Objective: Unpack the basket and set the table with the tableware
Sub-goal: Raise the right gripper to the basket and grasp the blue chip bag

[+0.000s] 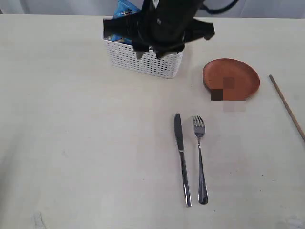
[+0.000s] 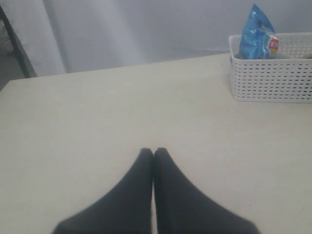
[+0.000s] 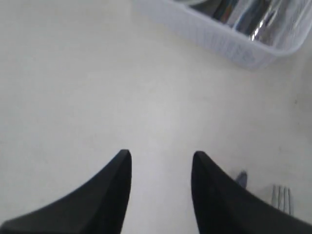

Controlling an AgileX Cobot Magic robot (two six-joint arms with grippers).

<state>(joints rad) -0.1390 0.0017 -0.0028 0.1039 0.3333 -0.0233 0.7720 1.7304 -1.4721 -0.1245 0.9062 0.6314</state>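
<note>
Basket (image 1: 143,62) is standing on the table (image 1: 76,143), holding a blue snack bag (image 2: 257,34) and perhaps steel items, too blurred to tell. Plate (image 1: 231,78) is lying near the basket; knife (image 1: 181,157) and fork (image 1: 200,157) are lying farther from it. Left gripper (image 2: 153,152), away from the basket, is clenching on nothing; right gripper (image 3: 161,158), near the basket, is holding its fingers apart, grasping nothing.

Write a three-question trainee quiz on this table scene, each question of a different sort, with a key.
1. True or false: in the exterior view the knife lies left of the fork.
2. Which sticks up out of the basket? A. knife B. blue bag C. fork
3. Fill in: the left end effector has its jaws ____.

Key: 1 true; 2 B; 3 shut.
</note>
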